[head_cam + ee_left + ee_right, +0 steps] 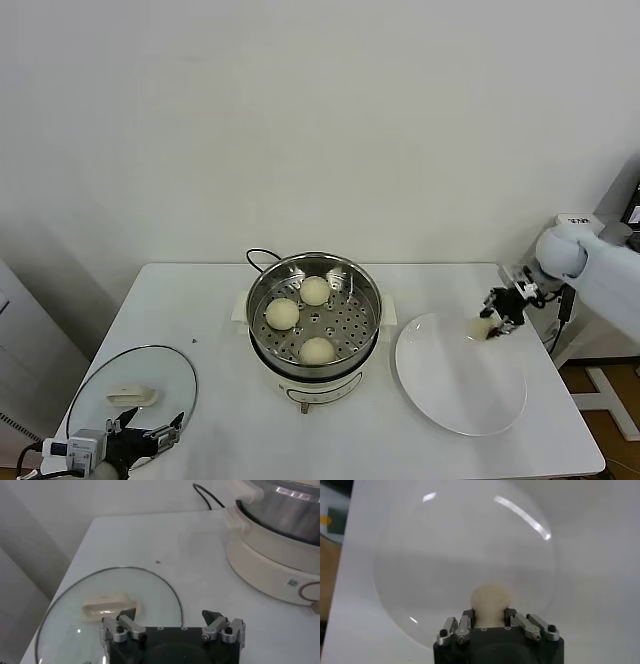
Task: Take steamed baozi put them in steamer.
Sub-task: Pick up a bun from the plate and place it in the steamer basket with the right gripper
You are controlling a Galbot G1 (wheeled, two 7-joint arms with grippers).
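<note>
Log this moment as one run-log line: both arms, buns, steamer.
right gripper: shut on fourth cream-white bun over white plate | left gripper: open above glass lid | round steel steamer: holds three buns

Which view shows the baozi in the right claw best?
Right wrist view: the fourth baozi fills the centre, pinched in the right claw above the white plate. Head view shows it only as a small pale blob at the plate's edge. Left wrist view doesn't show it.
</note>
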